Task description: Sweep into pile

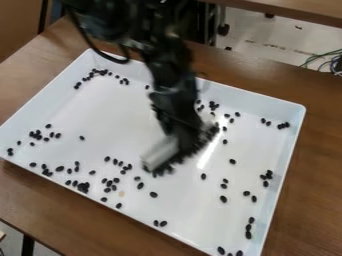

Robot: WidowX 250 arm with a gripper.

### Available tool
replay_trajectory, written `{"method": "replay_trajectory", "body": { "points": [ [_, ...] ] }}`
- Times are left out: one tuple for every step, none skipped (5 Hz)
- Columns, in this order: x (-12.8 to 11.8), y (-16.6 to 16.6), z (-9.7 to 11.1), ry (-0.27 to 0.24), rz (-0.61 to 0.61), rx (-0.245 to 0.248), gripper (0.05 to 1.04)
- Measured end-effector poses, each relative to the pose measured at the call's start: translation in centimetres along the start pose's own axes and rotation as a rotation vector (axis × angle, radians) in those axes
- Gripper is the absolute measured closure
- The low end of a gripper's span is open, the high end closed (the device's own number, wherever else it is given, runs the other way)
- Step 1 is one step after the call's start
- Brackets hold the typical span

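Sweeper (160, 153), pale grey, at mid-tray (113, 120), just below the gripper (186, 131). Long axis slants lower left to upper right; pale end points lower left. Dark beans (153, 194) lie around it, singles and loose clusters, many toward lower left. Gripper clenched or released: cannot tell, too blurred.

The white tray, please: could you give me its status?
Gripper low over tray, pale block at its tip. Black beans scattered, not in one pile. No obstacle seen on tray.
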State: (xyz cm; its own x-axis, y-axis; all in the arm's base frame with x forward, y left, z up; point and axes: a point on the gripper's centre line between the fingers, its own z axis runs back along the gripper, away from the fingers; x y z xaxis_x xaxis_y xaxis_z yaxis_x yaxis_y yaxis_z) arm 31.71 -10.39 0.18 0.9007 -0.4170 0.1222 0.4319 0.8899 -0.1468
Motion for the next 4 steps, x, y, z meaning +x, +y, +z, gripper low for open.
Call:
{"method": "replay_trajectory", "body": {
  "points": [
    [0.8, -4.3, -0.1, 0.031, -0.098, 0.019, 0.731],
    [1.2, -5.4, 0.8, 0.023, -0.147, 0.029, 0.731],
    [1.7, -0.8, 3.0, -0.021, -0.175, 0.055, 0.731],
    [1.2, 4.6, 5.0, -0.039, -0.135, 0.111, 0.731]
  ]
}}
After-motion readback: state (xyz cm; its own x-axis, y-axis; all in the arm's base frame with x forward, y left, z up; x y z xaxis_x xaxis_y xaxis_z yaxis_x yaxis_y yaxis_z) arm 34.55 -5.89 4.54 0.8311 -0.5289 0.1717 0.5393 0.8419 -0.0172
